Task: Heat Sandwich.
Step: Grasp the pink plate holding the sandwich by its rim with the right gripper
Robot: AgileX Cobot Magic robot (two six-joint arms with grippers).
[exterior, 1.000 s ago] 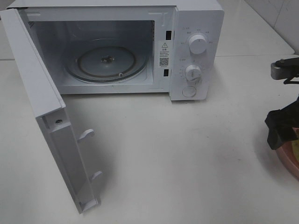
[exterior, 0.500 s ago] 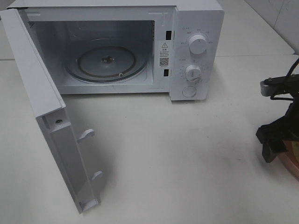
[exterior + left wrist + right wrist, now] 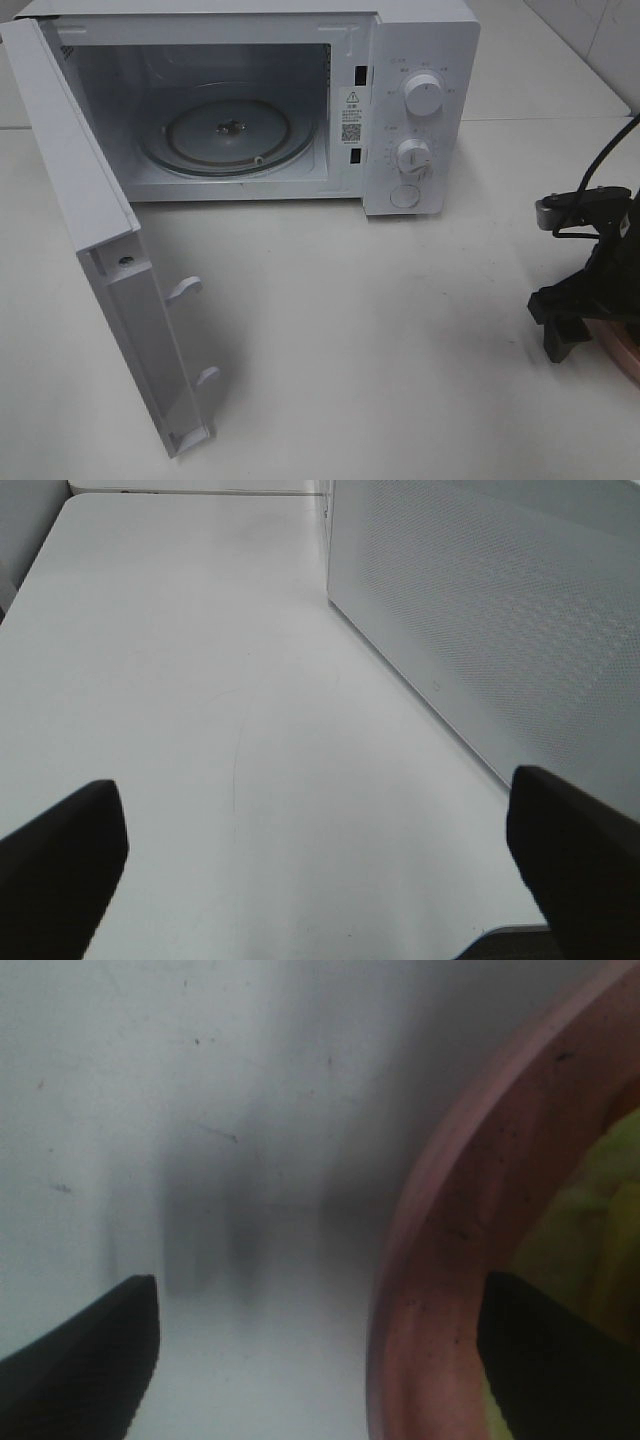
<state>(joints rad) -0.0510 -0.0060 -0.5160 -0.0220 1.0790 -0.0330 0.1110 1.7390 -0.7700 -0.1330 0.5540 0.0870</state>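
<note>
Sandwich [image 3: 605, 1210] shows only as a yellow patch on the pink plate [image 3: 430, 1260], close beside one finger of the right tool [image 3: 320, 1370]. Over the last second we swing this tool inward and lower; its fingers, spread and empty, now straddle the plate's rim. The left tool [image 3: 320, 880] hangs released beside the open microwave [image 3: 450, 40]. We judge a grasp on the rim is near.

left gripper [image 3: 320, 875]: jaws wide apart | dark fingertips [image 3: 60, 865]: frame's two lower corners | white table [image 3: 200, 660]: centre and left of frame | perforated microwave wall [image 3: 500, 610]: upper right, standing on table
</note>
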